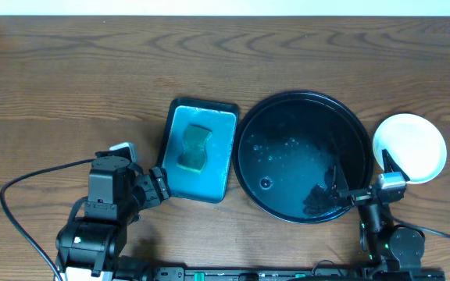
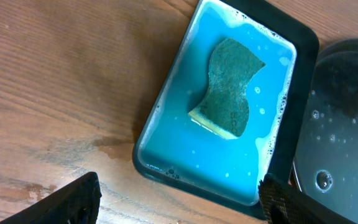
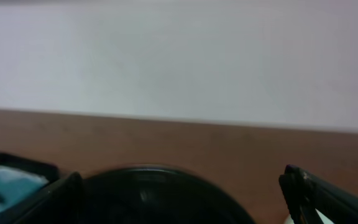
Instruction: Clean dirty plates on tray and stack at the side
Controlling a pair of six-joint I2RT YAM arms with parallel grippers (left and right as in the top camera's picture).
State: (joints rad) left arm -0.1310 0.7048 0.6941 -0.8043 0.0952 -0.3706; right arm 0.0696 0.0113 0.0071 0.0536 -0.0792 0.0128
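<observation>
The round black tray (image 1: 287, 125) holds only water drops and no plates; it also shows in the left wrist view (image 2: 347, 124) and the right wrist view (image 3: 154, 193). A pale white plate (image 1: 409, 147) lies on the wood tabletop right of the tray; I cannot tell whether others lie under it. No yellow plate shows. My left gripper (image 1: 153, 187) (image 2: 179, 208) is open and empty at the near corner of the teal tray. My right gripper (image 1: 362, 179) (image 3: 182, 202) is open and empty over the black tray's near right rim, beside the plate.
A rectangular teal tray (image 1: 223, 168) (image 2: 166, 106) with soapy water and a green sponge (image 1: 196, 147) (image 2: 230, 88) stands left of the black tray. Bare wood tabletop (image 1: 69, 86) lies to the left and behind.
</observation>
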